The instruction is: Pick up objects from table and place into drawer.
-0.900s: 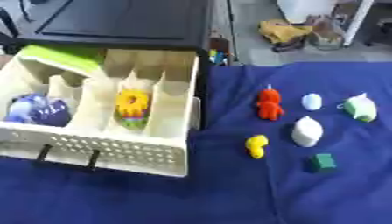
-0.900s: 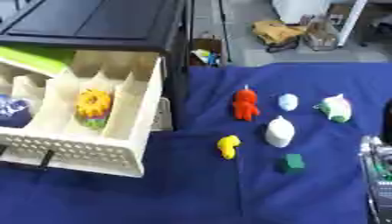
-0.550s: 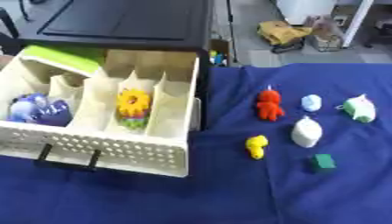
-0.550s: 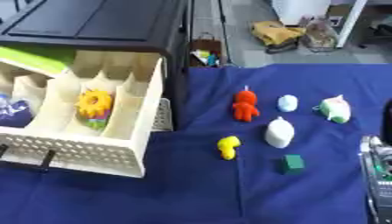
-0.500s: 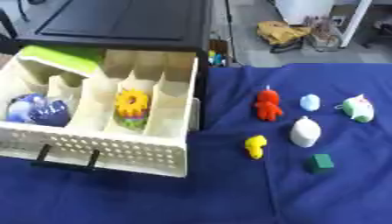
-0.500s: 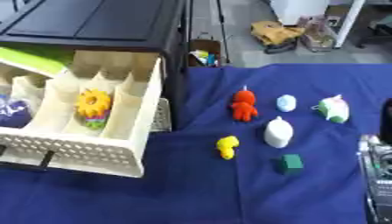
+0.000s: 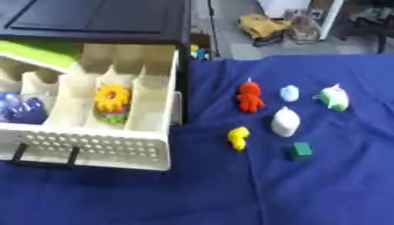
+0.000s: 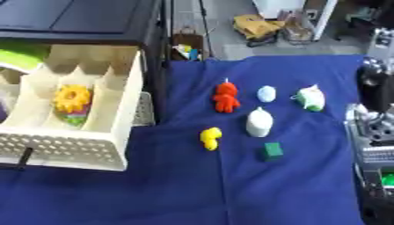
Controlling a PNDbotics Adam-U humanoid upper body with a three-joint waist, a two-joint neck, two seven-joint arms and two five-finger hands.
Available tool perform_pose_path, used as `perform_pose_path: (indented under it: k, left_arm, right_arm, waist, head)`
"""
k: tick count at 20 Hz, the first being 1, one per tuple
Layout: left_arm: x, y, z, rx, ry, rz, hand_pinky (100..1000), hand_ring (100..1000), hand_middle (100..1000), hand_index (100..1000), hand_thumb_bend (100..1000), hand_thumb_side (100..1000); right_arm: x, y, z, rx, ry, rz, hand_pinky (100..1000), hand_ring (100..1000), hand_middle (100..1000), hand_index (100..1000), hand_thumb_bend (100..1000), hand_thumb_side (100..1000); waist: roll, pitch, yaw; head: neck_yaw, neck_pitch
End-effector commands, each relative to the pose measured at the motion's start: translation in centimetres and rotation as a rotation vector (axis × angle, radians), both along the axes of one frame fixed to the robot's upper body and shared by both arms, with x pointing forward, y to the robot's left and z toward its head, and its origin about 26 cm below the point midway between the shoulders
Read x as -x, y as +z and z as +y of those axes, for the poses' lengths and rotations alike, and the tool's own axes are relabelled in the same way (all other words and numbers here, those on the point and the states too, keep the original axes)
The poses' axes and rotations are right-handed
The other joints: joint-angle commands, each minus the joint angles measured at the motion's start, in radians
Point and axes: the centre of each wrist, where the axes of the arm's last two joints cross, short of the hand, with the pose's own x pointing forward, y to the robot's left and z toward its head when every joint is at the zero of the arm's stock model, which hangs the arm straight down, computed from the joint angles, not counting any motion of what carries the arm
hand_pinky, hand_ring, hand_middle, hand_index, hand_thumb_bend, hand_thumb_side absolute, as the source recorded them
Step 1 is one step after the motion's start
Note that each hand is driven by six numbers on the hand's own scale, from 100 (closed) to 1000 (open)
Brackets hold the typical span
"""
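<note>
- Toys lie loose on the blue cloth [image 7: 231, 193], to the right of the open drawer [image 7: 92, 149]: a red figure [image 7: 249, 96], a small pale blue piece [image 7: 289, 92], a white-and-green piece [image 7: 334, 97], a white rounded piece [image 7: 285, 122], a yellow piece [image 7: 238, 138] and a green cube [image 7: 301, 150].
- The red figure, pale blue piece and white-and-green piece form the far row. The white rounded piece sits just in front of the pale blue one. The yellow piece and green cube lie nearest me.
- The drawer is pulled out of a black cabinet [image 7: 100, 19]. A yellow flower-shaped toy [image 7: 112, 99] lies in one middle compartment, blue things [image 7: 19, 110] in a compartment further left, and something green [image 7: 38, 50] at the back.
- My right hand [image 8: 375, 127] shows only in the right eye view, as black and silver parts at the right edge, apart from the toys and closest to the white-and-green piece and the green cube. I cannot tell how its fingers stand.
- My left hand shows in neither view.
</note>
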Motion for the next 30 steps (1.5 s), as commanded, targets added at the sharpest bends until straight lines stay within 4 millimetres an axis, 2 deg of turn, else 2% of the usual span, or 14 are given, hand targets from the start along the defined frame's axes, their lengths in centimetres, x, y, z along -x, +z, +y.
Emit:
perform_pose_path:
  k: [1,11,20,23,30]
  left_arm:
    - [0.2,0.7,0.3,-0.029,0.0,-0.017,616,757,763,899,384,1000]
    - [0.3,0.5,0.3,-0.04,-0.007,-0.006,617,758,763,899,384,1000]
    - [0.4,0.3,0.4,-0.052,-0.012,0.0,617,759,764,898,385,1000]
    - [0.4,0.3,0.4,-0.058,-0.015,0.003,617,759,764,898,385,1000]
    - [0.4,0.2,0.4,-0.065,-0.017,0.007,617,759,764,899,385,1000]
  right_arm:
    - [0.7,1.9,-0.2,0.084,-0.048,0.034,713,787,754,849,272,822]
    - [1.9,6.6,0.0,0.409,-0.225,0.199,725,800,761,850,257,818]
    - [2.8,9.2,0.5,0.652,-0.342,0.315,760,824,786,878,252,837]
    - [1.6,9.8,-0.4,0.716,-0.402,0.395,772,835,801,895,265,843]
    - [-3.0,10.1,-4.1,0.793,-0.574,0.587,816,879,853,921,320,836]
  waist:
    - [0.003,-0.024,0.002]
    - [0.002,-0.035,0.006]
    - [-0.002,-0.045,0.013]
    - [-0.005,-0.049,0.011]
    - [-0.004,-0.054,0.014]
  head:
    - [-0.008,0.005]
    - [-0.008,0.003]
    - [-0.012,0.003]
    - [-0.011,0.005]
    - [-0.01,0.006]
